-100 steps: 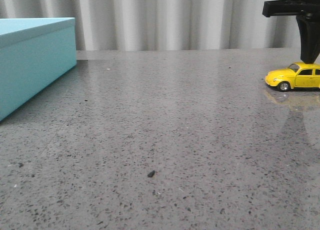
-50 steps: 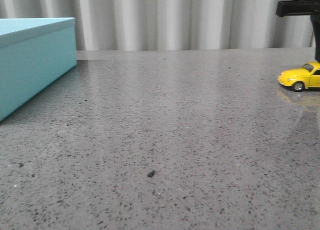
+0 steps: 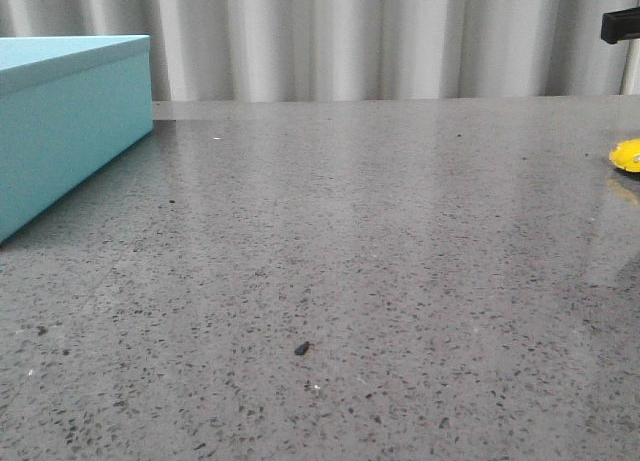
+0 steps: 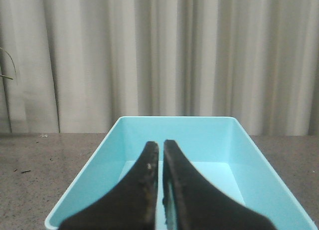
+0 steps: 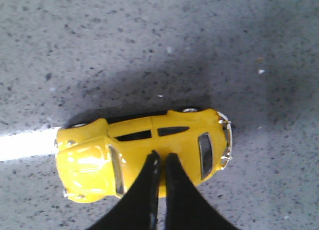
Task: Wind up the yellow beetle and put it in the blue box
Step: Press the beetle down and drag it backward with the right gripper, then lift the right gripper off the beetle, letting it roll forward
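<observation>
The yellow beetle (image 5: pixel 89 160) stands on its wheels on the grey table. In the front view only its front tip (image 3: pixel 628 156) shows at the right edge. My right gripper (image 5: pixel 160 157) is shut, and its closed fingertips rest on top of the car's roof. A black part of the right arm (image 3: pixel 622 26) shows at the front view's top right. The blue box (image 3: pixel 60 121) stands at the far left. In the left wrist view its inside (image 4: pixel 199 140) is open and empty. My left gripper (image 4: pixel 161 146) is shut and empty, hovering above the box.
The speckled grey table (image 3: pixel 330 261) stretches between the box and the car. A small dark crumb (image 3: pixel 302 349) lies near the front. A pleated pale curtain (image 3: pixel 350 41) hangs behind the table's far edge.
The yellow beetle has slid to the right along the table with my right gripper above it, nearly leaving the front view. The box has not moved.
</observation>
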`<state>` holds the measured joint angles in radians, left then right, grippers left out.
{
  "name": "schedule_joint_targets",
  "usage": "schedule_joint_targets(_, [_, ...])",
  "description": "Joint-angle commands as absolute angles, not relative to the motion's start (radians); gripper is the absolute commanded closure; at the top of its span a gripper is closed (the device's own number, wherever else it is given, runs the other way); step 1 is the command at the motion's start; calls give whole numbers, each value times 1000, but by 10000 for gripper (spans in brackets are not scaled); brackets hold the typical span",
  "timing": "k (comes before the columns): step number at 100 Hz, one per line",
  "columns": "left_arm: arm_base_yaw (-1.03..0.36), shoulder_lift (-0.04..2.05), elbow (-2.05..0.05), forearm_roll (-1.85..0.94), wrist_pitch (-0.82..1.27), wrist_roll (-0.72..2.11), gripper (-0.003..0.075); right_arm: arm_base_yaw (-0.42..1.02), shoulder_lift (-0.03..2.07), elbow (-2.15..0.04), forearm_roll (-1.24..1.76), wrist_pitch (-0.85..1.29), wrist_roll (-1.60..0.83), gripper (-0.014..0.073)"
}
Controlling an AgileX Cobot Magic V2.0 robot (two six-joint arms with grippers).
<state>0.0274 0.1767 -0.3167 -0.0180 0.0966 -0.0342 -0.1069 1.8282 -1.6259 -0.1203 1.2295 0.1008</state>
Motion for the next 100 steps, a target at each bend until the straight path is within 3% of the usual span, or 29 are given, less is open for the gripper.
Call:
schedule_joint_targets(1, [25,196,-352,-23,27,-43,741,-131,1794,-1647,-170,1265,95,655])
schedule_joint_targets(37, [25,196,-352,-23,25,-43,741,-182,1769,-1659,-161,1249,95,655])
schedule_joint_targets(100, [25,207,-426,-23,52,-43,741,-59,1507,-1753,-67,1225,84,655])
